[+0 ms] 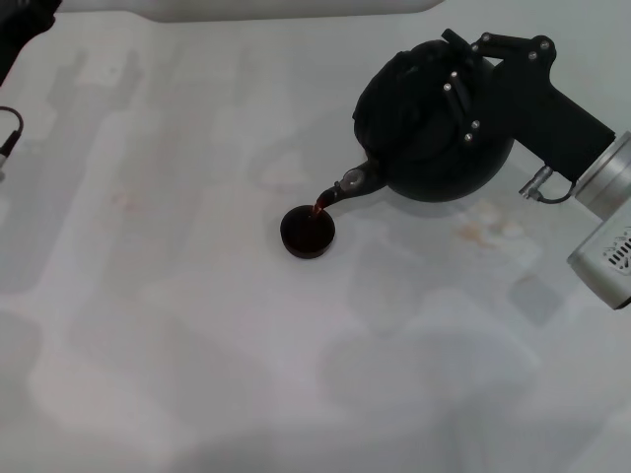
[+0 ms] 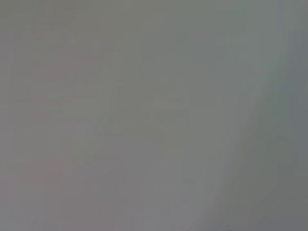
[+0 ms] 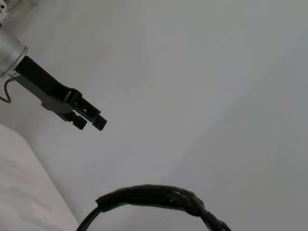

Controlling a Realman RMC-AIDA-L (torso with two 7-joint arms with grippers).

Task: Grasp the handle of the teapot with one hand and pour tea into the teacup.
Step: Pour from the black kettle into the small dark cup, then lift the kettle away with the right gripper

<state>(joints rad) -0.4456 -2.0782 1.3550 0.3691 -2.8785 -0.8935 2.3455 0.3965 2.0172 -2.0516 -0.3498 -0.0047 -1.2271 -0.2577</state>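
1. The teacup (image 1: 308, 233) sits on the white counter (image 1: 177, 325), filling with tea (image 1: 320, 206).
2. Just behind it, the tilted teapot (image 1: 434, 133) pours; right gripper (image 1: 463, 89) fingers are clamped on the handle (image 3: 159, 197).
3. Left gripper (image 3: 91, 119) hangs far off, can't tell its fingers.
4. Next: probably tip back upright before overflow.
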